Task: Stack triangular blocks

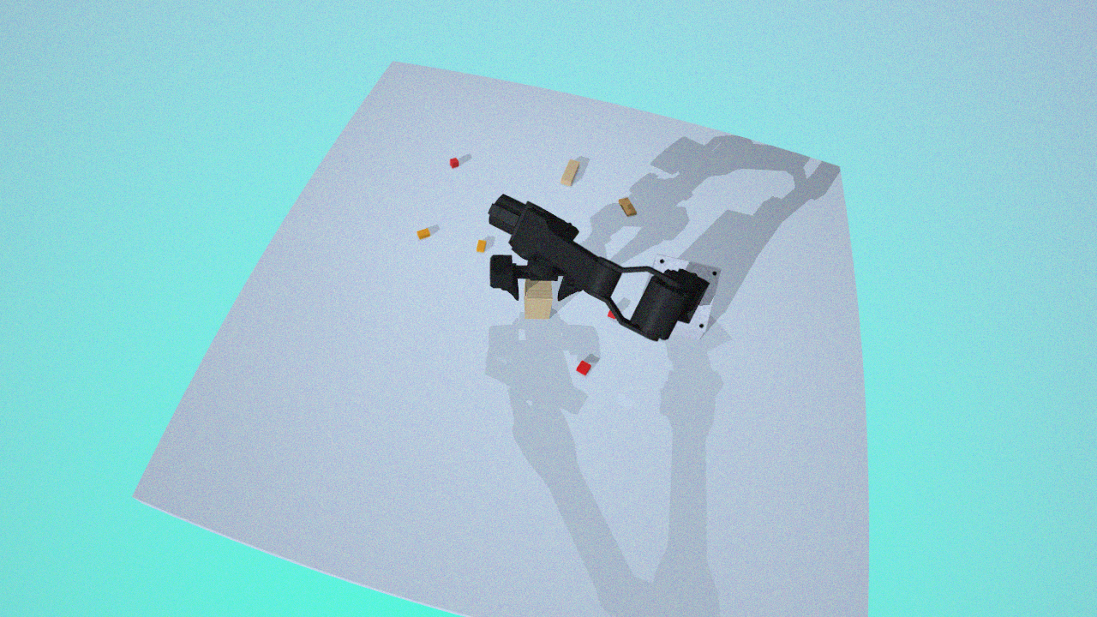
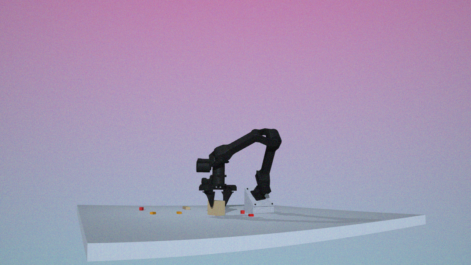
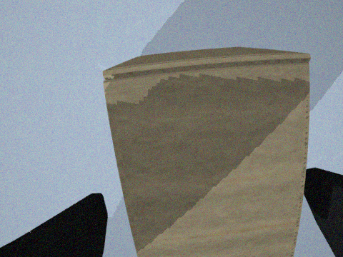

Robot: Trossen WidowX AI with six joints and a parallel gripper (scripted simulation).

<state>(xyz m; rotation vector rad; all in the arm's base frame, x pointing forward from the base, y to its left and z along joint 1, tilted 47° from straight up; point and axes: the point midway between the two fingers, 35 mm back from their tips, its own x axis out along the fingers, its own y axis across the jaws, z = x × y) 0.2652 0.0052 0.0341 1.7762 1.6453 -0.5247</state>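
The two tan triangular blocks sit together as one square block [image 1: 538, 302] [image 2: 216, 208] [image 3: 210, 171] on the table [image 1: 344, 429] [image 2: 164, 227]. Its top looks level, and I cannot make out the seam between the blocks. My gripper [image 1: 536, 285] [image 2: 218, 200] [image 3: 208, 194] is open right over the block. One black finger stands on each side of its upper part, with a gap to the block showing in the wrist view.
Small red cubes [image 1: 453, 162] [image 1: 584, 368], orange cubes [image 1: 423, 233] [image 1: 481, 246] and two tan pieces [image 1: 569, 172] [image 1: 627, 206] lie scattered on the table. The arm's base plate [image 1: 694, 295] [image 2: 260, 205] stands to the block's right.
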